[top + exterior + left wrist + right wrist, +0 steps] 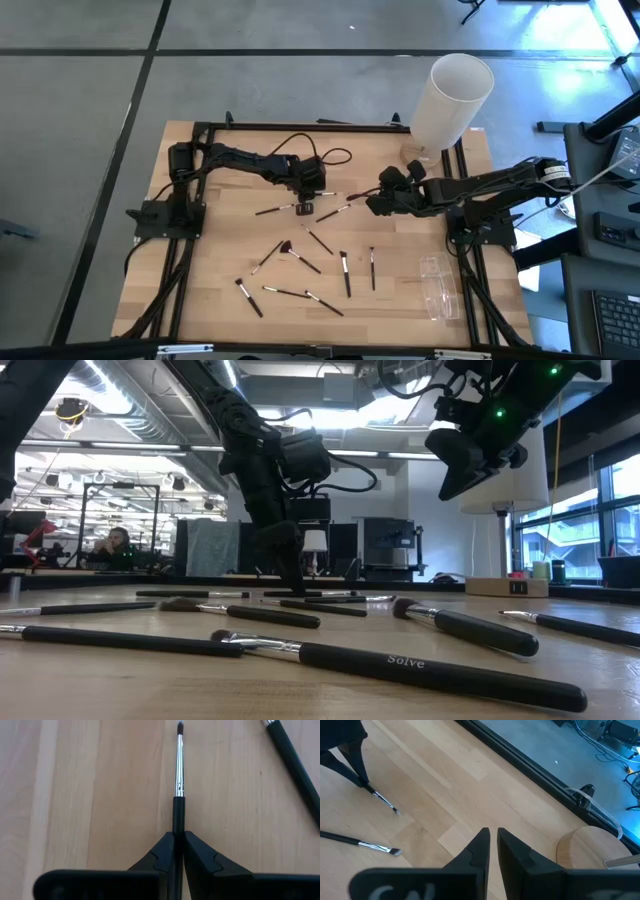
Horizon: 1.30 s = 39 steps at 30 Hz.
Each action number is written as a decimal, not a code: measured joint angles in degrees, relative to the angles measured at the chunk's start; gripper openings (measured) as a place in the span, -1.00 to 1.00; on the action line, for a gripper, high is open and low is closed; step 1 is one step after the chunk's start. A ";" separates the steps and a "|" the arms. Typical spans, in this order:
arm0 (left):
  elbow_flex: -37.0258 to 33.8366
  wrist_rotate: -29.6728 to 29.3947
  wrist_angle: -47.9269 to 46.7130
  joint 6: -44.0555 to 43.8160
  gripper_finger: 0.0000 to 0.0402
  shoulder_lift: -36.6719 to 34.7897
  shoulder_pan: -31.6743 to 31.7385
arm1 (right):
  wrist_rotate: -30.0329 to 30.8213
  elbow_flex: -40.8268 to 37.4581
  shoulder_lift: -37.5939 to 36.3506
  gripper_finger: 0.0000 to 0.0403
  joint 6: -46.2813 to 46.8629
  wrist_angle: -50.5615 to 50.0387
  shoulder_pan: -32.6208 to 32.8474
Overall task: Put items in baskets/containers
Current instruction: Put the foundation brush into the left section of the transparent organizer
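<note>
Several thin makeup brushes [300, 262] lie scattered flat on the wooden table [210, 270]. My left gripper [305, 206] is down at the tabletop in the middle of the far half, shut on one black-handled brush [179, 775] with a silver ferrule and a dark tip. My right gripper [372, 203] hangs above the table to its right, shut with nothing between its fingers [479, 851]. The clear plastic box [438, 283] rests on its base near the table's right near corner, apart from both grippers. My left gripper pinches the brush's black handle [178, 822] between its two fingers, just behind the ferrule. The fingers slant down from the table's left. The brush runs straight out ahead of them toward my right arm, its tip [395, 810] low at the wood.
A tall white cylinder [452, 95] on a round wooden base [590, 851] stands at the far right corner. Another brush [292, 767] lies close beside the held one, and one more [362, 843] lies between the two grippers. Black frame rails edge the table.
</note>
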 joint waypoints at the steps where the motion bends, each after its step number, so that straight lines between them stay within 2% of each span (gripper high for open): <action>1: -0.04 -0.13 0.50 -0.76 -0.84 0.02 0.00 | 0.01 0.00 0.00 -0.82 0.40 -0.01 0.00; 6: -0.07 -0.38 5.58 -3.58 -0.82 -0.22 0.04 | 1.03 -2.27 0.00 -0.82 3.47 1.53 0.00; 11: -0.04 -1.23 9.09 -4.21 -0.85 -3.60 0.27 | 0.66 -5.92 0.00 -0.82 8.03 2.30 -1.52; 15: -0.07 -1.07 10.83 -5.71 -0.83 -7.37 1.15 | -1.04 -8.56 -0.44 -0.78 8.04 8.88 -2.56; 19: -1.99 3.43 17.08 -7.31 -0.83 -10.27 1.94 | -6.00 -12.62 -2.12 -0.59 3.33 22.77 -3.08; 25: -11.25 14.78 37.95 -13.99 -0.83 -11.69 3.74 | -17.32 -23.29 -3.96 -0.17 -3.53 53.81 -4.54; 28: -16.48 17.35 49.88 -18.06 -0.82 -11.69 4.36 | -18.88 -28.98 -3.96 -0.04 -5.69 69.54 -5.02; 31: -20.97 17.84 60.03 -21.02 -0.81 -11.69 4.44 | -19.00 -33.61 -3.94 0.00 -6.83 82.01 -5.38; 34: -23.49 17.90 67.68 -23.63 -0.82 -11.69 4.44 | -18.95 -35.54 -3.93 -0.01 -7.10 88.71 -5.42; 39: -22.79 17.26 69.69 -26.11 -0.83 -11.66 3.58 | -19.85 -32.81 -3.19 -0.05 -9.48 90.60 -5.40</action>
